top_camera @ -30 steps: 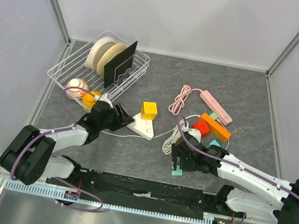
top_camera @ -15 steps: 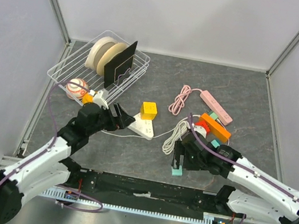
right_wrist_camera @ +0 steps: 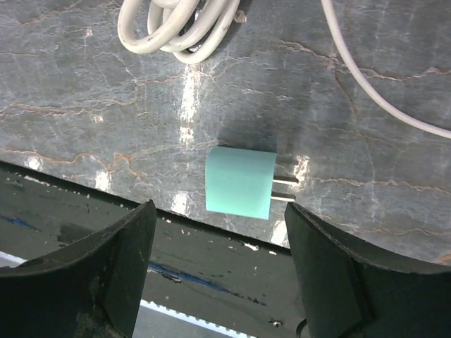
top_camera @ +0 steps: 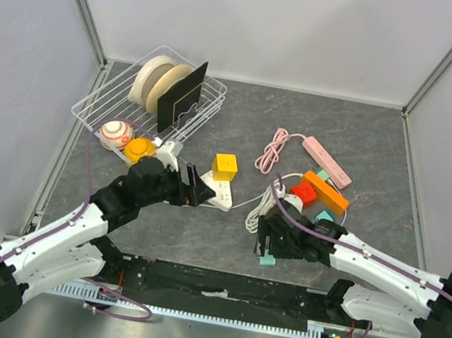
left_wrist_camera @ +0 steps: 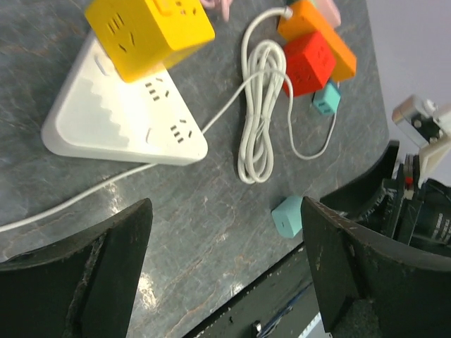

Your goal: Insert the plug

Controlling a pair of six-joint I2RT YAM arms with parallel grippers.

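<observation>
**Item 1. Teal plug** [right_wrist_camera: 240, 182]. Lies flat on the counter [right_wrist_camera: 394, 84] close to its near edge. Both prongs point sideways along the surface. It is not in any socket.

**Item 2. Right gripper** [right_wrist_camera: 218, 218]. Poised over the plug with its fingers spread wide to either side of the body. It touches and holds nothing (probably set this way to close across the plug's flat sides).

**Item 3. Left gripper** [left_wrist_camera: 225, 211]. Fingers wide apart and empty, hovering well up just beside the white power strip [left_wrist_camera: 127, 116]. It is likely there to steady the strip during insertion.

**Item 4. Power strip.** Triangular, with free sockets facing up, so it is the probable target. A yellow cube socket [left_wrist_camera: 148, 32] sits at its far edge. Whether the cube rests on the strip cannot be told.

**Item 5. White coiled cable** [left_wrist_camera: 259, 113]. Lies between the strip and the plug, and any carry must clear it.

**Item 6. Red cube** [left_wrist_camera: 310, 60], **orange block** [left_wrist_camera: 317, 28]. Clustered beyond the coil, well apart from the plug.
</observation>
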